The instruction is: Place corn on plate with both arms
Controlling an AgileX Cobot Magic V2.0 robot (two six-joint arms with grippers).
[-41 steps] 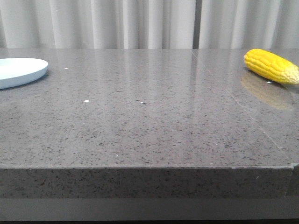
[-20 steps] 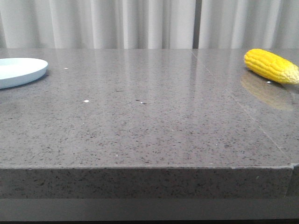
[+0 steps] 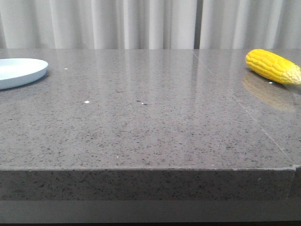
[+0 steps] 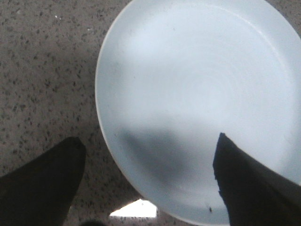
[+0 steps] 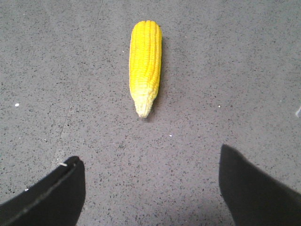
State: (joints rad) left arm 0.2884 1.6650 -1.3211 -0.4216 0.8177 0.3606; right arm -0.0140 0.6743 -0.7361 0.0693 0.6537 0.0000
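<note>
The yellow corn [image 3: 273, 66] lies on the grey stone table at the far right; in the right wrist view the corn [image 5: 145, 63] points its pale tip toward my right gripper [image 5: 150, 162], which is open, empty and hovers short of it. The pale blue-white plate [image 3: 19, 71] sits at the far left edge, empty. In the left wrist view the plate [image 4: 197, 84] fills most of the frame under my open left gripper [image 4: 149, 143]; one finger is over the plate's edge, the other over bare table. Neither gripper shows in the front view.
The speckled grey table [image 3: 150, 117] has a front edge [image 3: 150, 169] close to the camera and a seam running diagonally on its right side. Pale curtains [image 3: 150, 23] hang behind the far edge.
The plate has not moved in the front view. The corn has not moved.
</note>
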